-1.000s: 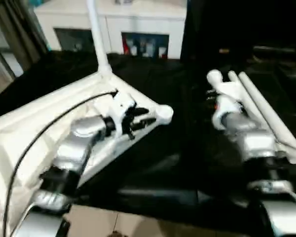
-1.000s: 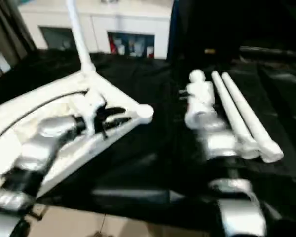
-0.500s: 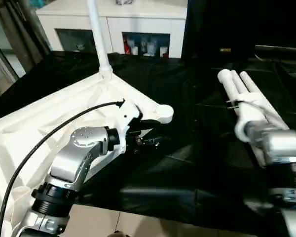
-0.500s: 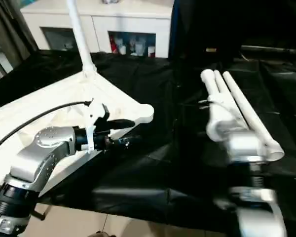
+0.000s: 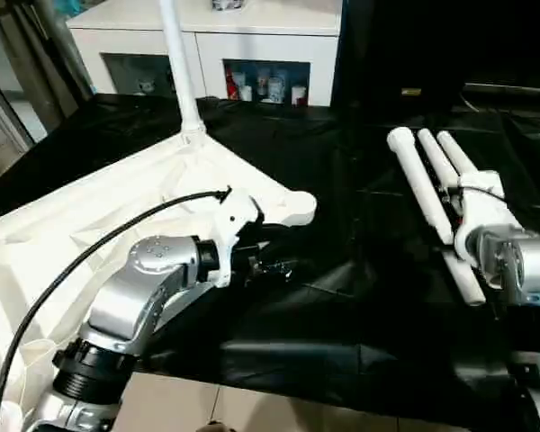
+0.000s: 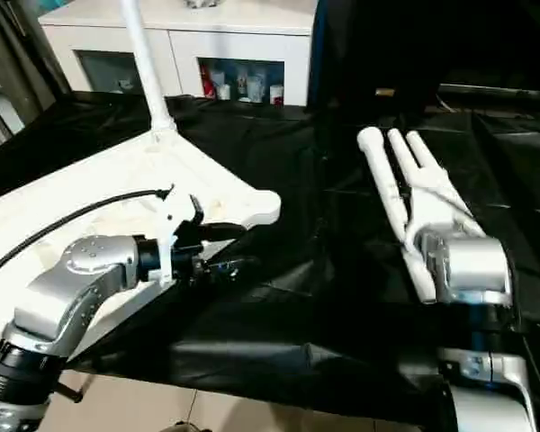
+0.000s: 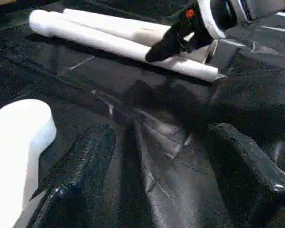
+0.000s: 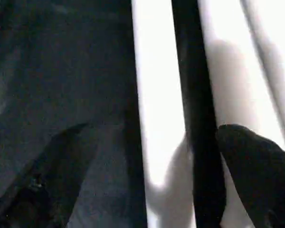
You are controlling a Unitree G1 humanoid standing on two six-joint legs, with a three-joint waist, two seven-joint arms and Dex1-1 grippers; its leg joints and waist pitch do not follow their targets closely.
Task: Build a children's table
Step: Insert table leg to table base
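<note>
The children's table lies in parts on a black cloth. Its white top (image 5: 90,211) rests upside down at the left, with one leg (image 5: 178,72) standing upright at the far corner. The near right corner socket (image 5: 297,207) has no leg in it. My left gripper (image 5: 274,259) hangs open just in front of that corner over the cloth, nothing between its fingers (image 7: 80,175). Three loose white legs (image 5: 421,180) lie side by side at the right. My right gripper (image 8: 154,130) is open low over them, one leg (image 8: 156,95) between its fingers, not clamped.
A white cabinet (image 5: 261,45) with glass-fronted compartments stands behind the table. The black cloth (image 5: 342,297) covers the work surface up to its front edge, with pale floor (image 5: 252,405) below. A dark box shape rises at the back right.
My left gripper has opened and come off the table top's edge to the cloth in front of the corner. My right arm has moved right and toward the front over the loose legs.
</note>
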